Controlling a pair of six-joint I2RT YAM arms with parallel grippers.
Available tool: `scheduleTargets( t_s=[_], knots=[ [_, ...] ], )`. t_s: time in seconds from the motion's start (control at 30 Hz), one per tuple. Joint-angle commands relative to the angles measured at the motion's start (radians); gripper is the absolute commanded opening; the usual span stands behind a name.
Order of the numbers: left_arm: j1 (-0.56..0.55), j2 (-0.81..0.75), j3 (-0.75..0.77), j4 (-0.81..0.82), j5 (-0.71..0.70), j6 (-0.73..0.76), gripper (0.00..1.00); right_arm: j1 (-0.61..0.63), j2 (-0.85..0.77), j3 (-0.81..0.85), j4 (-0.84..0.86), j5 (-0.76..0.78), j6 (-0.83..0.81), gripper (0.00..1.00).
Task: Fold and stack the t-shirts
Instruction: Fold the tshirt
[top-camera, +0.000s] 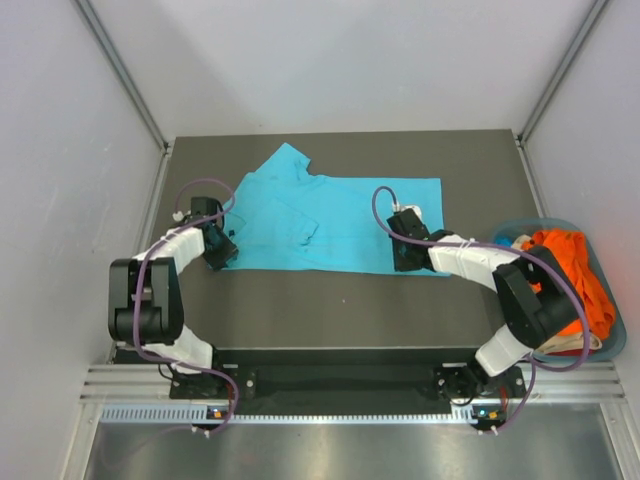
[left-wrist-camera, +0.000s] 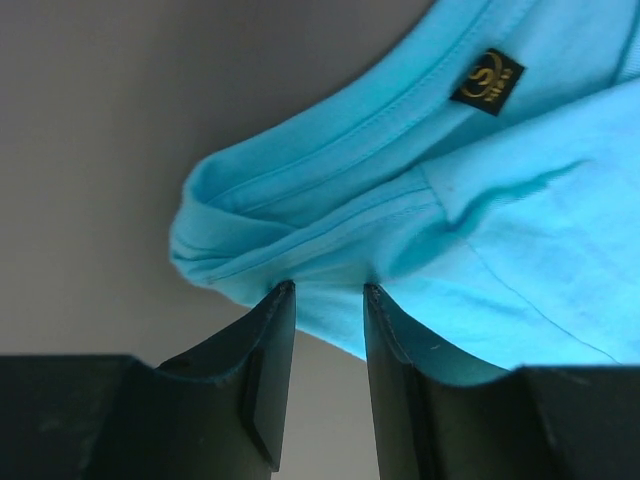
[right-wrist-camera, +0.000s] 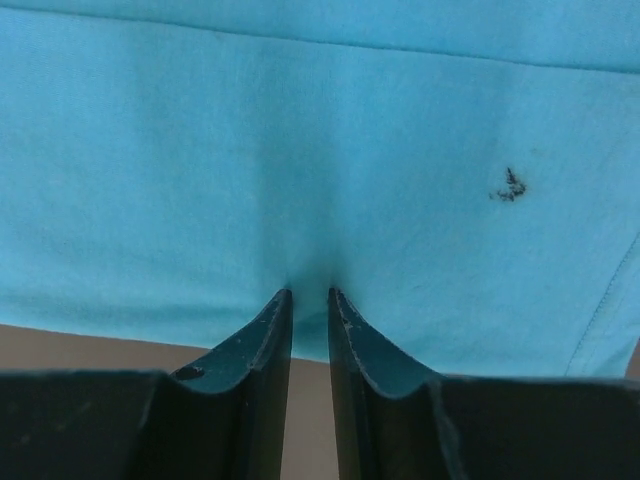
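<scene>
The turquoise t-shirt (top-camera: 330, 225) lies spread on the dark grey worktop (top-camera: 340, 310), towards the far edge. Pale enclosure walls (top-camera: 340, 60) surround the worktop on three sides. Left gripper (left-wrist-camera: 328, 290): jaws part open at the shirt's folded left edge. Right gripper (right-wrist-camera: 310, 292): jaws opening at the shirt's near right hem.
</scene>
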Motion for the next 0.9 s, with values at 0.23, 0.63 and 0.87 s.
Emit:
scheduleTargets(
  t_s=[0.23, 0.63, 0.87],
  knots=[
    [0.001, -0.155, 0.14, 0.088, 0.184, 0.056, 0.51, -0.072, -0.141, 0.181, -0.125, -0.119, -0.051, 0.33],
    [0.052, 0.345, 0.553, 0.407, 0.397, 0.145, 0.52, -0.387, 0.2, 0.596, 0.011, -0.508, -0.171, 0.44],
    [0.058, 0.661, 0.897, 0.363, 0.442, 0.219, 0.54, -0.508, 0.454, 0.864, -0.08, -0.631, -0.201, 0.47]
  ],
)
